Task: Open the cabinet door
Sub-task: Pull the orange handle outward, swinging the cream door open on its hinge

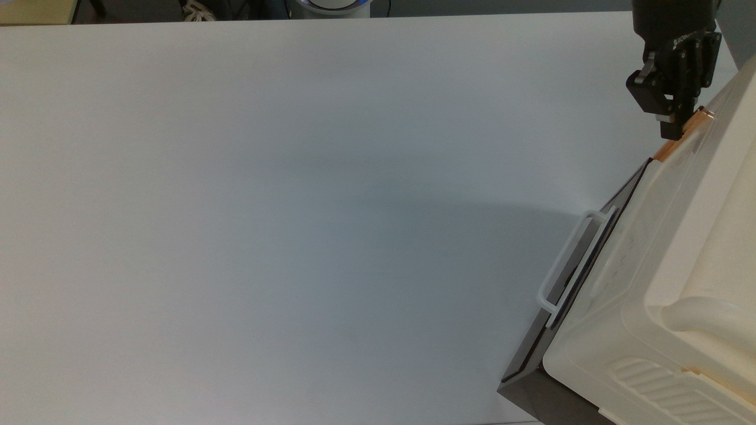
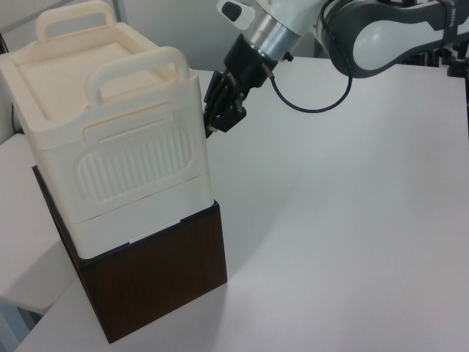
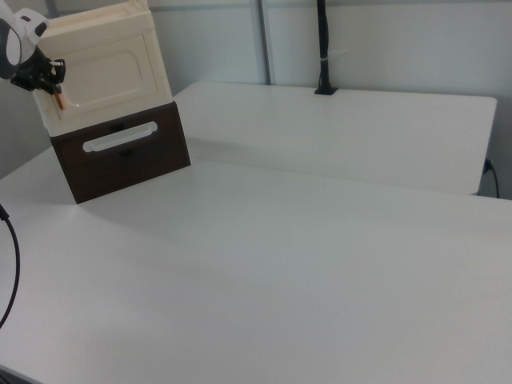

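The cabinet door (image 3: 108,68) is a cream panel with a recessed middle, lying flush with the cream cabinet (image 2: 110,147). Its copper-orange bar handle (image 1: 679,140) sits at the door's far edge, at the right view's left (image 3: 60,102). My black gripper (image 1: 672,118) is at the upper end of that handle, with its fingers drawn together on the bar. In the left view the gripper (image 2: 215,125) is partly hidden behind the cabinet's corner. In the right view the gripper (image 3: 53,83) is on the handle.
Under the cream cabinet sits a dark brown box (image 2: 154,279) with a dark drawer front (image 3: 120,156) and a white loop handle (image 1: 567,265). The white table (image 1: 295,206) stretches wide to the top view's left. A black pole (image 3: 323,48) stands at the far table edge.
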Controlling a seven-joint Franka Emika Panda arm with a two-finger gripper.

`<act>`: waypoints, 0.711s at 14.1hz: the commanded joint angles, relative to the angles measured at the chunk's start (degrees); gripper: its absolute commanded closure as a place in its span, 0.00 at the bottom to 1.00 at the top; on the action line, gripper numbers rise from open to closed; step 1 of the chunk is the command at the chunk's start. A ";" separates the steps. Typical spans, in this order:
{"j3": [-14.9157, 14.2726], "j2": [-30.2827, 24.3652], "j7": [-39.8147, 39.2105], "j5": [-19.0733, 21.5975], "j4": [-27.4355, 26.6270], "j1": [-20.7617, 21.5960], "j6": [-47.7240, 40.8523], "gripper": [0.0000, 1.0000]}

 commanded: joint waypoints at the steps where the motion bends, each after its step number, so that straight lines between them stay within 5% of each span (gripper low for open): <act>1: -0.54 -4.33 2.65 -1.42 -4.83 0.61 -1.39 1.00; 8: 1.39 -11.29 2.83 -1.07 -8.35 -5.88 -19.29 1.00; 10: 2.01 -11.99 2.83 -1.07 -10.28 -9.57 -21.87 0.84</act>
